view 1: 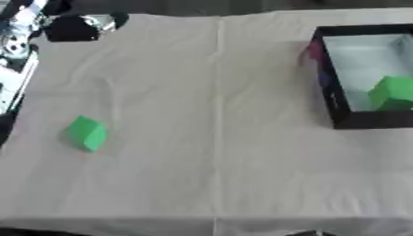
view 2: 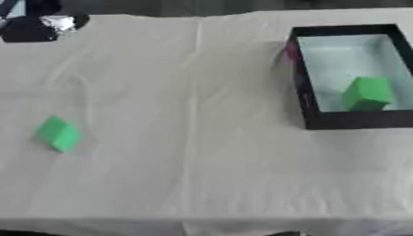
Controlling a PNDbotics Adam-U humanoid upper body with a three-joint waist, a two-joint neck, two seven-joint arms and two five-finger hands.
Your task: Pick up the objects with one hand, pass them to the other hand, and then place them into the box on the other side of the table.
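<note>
While you look down over the table (view 1: 218, 184), which is draped in a pale cloth with a straight crease running from twelve to six o'clock through its middle, these are the items on it.

Item one: a green block (view 1: 85, 133), lying loose on the cloth at about nine o'clock, tilted onto an edge, well apart from everything else.

Item two: a black-walled box (view 2: 347, 120) with a pale, light-blue floor, standing at about two o'clock near your right edge of the table. Its left outer wall carries a patch of red or magenta colour whose detail you cannot make out.

Item three: a second green block (view 2: 367, 93), lying inside the box toward its near end, close to the near wall.

Item four: a dark, shiny lump with silver glints (view 1: 77, 26) at about eleven o'clock, at the far left corner of the cloth. It is part of your left arm or hand, but its outline does not tell you which, so you cannot tell how any fingers there are set.

Item five: your white and black left arm, over the left part of the table at about ten o'clock.

Your right hand shows in neither view. Neither block is touched by any hand.
</note>
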